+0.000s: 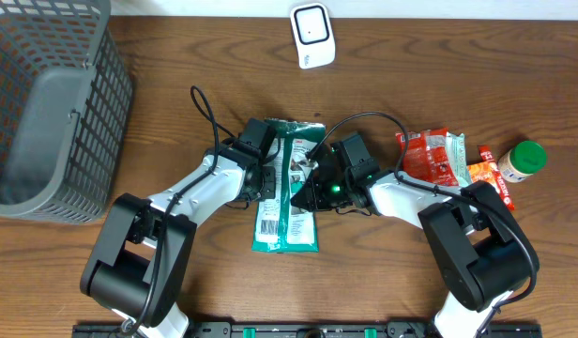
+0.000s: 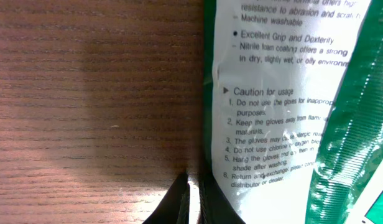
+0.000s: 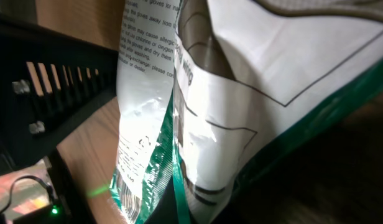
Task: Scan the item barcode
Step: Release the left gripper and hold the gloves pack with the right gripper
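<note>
A green and white glove packet [image 1: 287,188] lies flat in the middle of the table, printed back up, with its barcode [image 1: 268,223] near the front left corner. My left gripper [image 1: 264,180] is at the packet's left edge. In the left wrist view its fingers [image 2: 207,208] are pressed together on the edge of the packet [image 2: 278,93]. From the right, my right gripper [image 1: 312,188] reaches over the packet's right side. In the right wrist view the film [image 3: 241,93] is bunched and runs down into the shut right gripper [image 3: 198,211]. The barcode [image 3: 126,199] shows beside it.
A white scanner [image 1: 311,36] stands at the back centre of the table. A grey mesh basket [image 1: 45,113] fills the back left. To the right lie red snack packs [image 1: 434,155], an orange pack [image 1: 491,178] and a green-capped bottle [image 1: 519,160].
</note>
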`<control>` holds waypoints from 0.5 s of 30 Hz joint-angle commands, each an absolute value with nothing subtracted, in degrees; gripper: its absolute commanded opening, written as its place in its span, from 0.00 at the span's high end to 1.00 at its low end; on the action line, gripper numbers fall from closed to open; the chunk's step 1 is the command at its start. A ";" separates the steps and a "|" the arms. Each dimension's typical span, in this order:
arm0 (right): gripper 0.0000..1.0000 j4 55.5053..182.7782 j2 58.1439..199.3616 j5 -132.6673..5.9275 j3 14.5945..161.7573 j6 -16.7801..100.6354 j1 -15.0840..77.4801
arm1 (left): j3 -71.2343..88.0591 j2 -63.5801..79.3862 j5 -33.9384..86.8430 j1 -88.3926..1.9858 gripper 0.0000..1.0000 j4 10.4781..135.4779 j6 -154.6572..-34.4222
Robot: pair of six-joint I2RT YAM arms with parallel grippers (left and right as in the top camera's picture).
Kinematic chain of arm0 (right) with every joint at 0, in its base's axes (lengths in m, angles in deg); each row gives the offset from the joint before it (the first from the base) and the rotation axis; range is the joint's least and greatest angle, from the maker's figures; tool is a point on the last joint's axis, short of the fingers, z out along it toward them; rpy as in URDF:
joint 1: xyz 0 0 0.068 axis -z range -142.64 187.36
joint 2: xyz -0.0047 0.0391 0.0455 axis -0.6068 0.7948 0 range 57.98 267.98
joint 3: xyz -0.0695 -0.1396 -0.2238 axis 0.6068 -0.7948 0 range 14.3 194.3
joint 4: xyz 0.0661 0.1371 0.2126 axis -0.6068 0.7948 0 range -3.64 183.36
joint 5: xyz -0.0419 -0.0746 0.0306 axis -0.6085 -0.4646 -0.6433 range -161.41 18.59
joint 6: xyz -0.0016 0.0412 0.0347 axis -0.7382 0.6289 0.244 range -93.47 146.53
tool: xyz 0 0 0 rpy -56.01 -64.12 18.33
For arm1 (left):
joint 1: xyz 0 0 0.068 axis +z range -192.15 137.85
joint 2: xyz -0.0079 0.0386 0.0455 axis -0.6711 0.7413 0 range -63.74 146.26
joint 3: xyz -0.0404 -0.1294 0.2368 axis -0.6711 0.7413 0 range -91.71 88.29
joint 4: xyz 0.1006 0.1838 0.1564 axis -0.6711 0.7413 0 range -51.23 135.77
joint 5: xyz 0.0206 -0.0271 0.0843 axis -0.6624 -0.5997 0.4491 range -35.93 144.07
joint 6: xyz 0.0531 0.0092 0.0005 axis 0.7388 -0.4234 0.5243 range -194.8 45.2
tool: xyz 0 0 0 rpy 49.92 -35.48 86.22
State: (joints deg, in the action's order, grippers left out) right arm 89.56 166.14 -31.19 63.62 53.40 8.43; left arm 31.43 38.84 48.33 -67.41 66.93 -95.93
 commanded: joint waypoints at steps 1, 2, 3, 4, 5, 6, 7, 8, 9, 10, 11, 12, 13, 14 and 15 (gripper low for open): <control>0.99 90.59 166.31 -30.95 63.20 50.39 8.54 | 33.20 38.49 47.22 -67.50 0.90 67.31 -94.07; 0.99 91.00 165.72 -31.29 63.23 50.01 8.74 | 33.20 37.25 47.94 -67.13 0.90 67.63 -93.87; 0.99 91.70 165.02 -32.06 63.23 49.97 8.89 | 33.20 35.96 49.05 -66.73 0.90 68.05 -93.89; 0.99 92.68 164.08 -33.00 63.23 49.51 8.98 | 33.20 34.51 50.49 -66.25 0.90 68.42 -93.89; 0.99 94.00 162.77 -33.90 63.25 48.68 9.05 | 33.20 32.59 52.27 -65.55 0.90 68.92 -93.92; 0.99 95.59 161.16 -34.99 63.34 48.03 9.18 | 33.18 31.10 53.45 -64.96 0.89 69.12 -93.94; 0.99 96.84 159.65 -35.88 63.40 47.37 9.20 | 33.20 29.16 54.45 -64.09 0.86 69.19 -93.94; 0.99 99.48 156.02 -38.05 63.58 46.78 9.20 | 33.20 26.40 54.80 -62.45 0.83 69.08 -93.94; 0.99 100.88 154.38 -38.92 63.77 46.50 9.20 | 33.20 25.01 54.80 -61.38 0.78 69.05 -93.94; 0.99 102.83 152.39 -39.95 64.14 45.99 9.20 | 33.20 23.76 54.80 -60.11 0.75 69.05 -93.94; 0.99 105.25 150.40 -41.35 64.69 45.56 9.20 | 33.20 22.82 54.80 -58.78 0.69 69.05 -93.94; 0.99 107.55 148.81 -42.68 65.28 45.27 9.20 | 33.20 22.23 54.80 -57.62 0.64 69.05 -93.94; 0.99 110.43 147.19 -44.54 66.07 45.03 9.20 | 33.20 21.84 54.80 -56.33 0.59 69.05 -93.94; 0.99 113.97 145.53 -46.86 67.16 44.48 9.20 | 33.20 21.62 54.78 -54.82 0.55 69.05 -93.94; 0.99 116.77 144.37 -48.67 68.14 43.92 9.20 | 33.20 21.60 54.78 -53.86 0.52 69.05 -93.94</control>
State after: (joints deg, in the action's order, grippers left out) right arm 111.50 149.16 -40.98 64.91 46.87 8.61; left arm 33.31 21.97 53.27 -57.25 68.81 -94.44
